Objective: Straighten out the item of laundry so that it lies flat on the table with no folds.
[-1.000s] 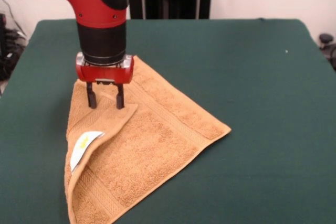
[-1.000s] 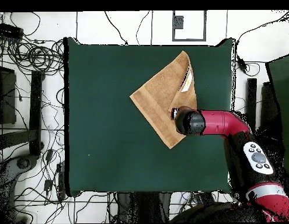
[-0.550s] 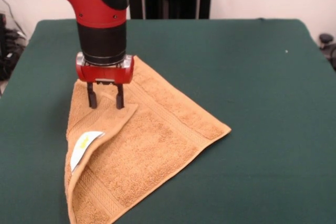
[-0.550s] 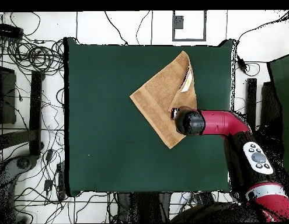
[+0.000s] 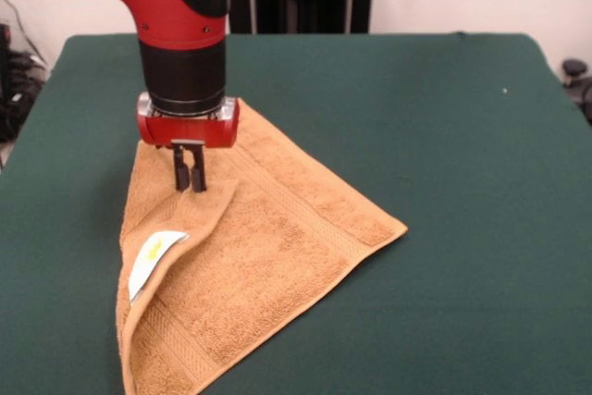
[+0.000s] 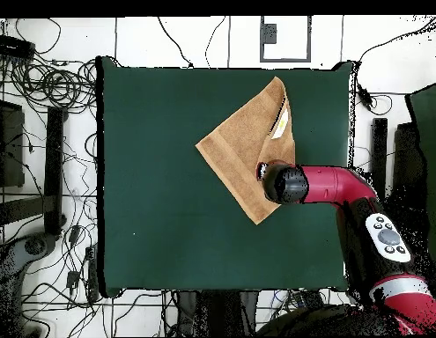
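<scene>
The item of laundry [image 5: 268, 247], an orange-tan towel, lies on the left side of the green table [image 5: 444, 136]. Its left corner is folded over onto it, so the white label [image 5: 153, 256] shows. My gripper [image 5: 191, 187] stands upright over the tip of that folded flap, its fingers shut together and pinching the cloth there. In the overhead view the towel [image 6: 239, 150] lies as a diamond toward the table's [image 6: 159, 194] upper right. There the arm's wrist covers the gripper, and the label [image 6: 280, 128] shows near the towel's right edge.
Cables and stands lie on the floor around the table [image 6: 45, 132]. The towel's near corner runs out of the front view's bottom edge.
The fingers, spread apart on either side of the flap's tip a moment ago, have come together on the cloth. The arm has hardly shifted.
</scene>
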Controlling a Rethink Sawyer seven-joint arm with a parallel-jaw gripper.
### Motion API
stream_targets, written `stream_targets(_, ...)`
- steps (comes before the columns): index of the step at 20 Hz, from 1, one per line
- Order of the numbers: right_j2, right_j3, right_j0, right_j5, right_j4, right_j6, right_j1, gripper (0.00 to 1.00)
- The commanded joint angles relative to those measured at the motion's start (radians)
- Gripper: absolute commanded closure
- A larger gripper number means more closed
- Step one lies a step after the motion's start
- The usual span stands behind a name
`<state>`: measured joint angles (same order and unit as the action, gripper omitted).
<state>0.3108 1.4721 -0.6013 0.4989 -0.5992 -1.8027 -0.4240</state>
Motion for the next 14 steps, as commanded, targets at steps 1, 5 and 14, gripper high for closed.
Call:
stream_targets(1, 0.126, 0.067, 0.002, 0.073, 0.012, 0.138, 0.052, 1.0)
stream_targets(5, 0.182, 0.107, -0.065, 0.086, 0.024, 0.2, 0.027, 1.0)
stream_targets(14, 0.293, 0.138, -0.222, 0.142, 0.089, 0.217, 0.012, 1.0)
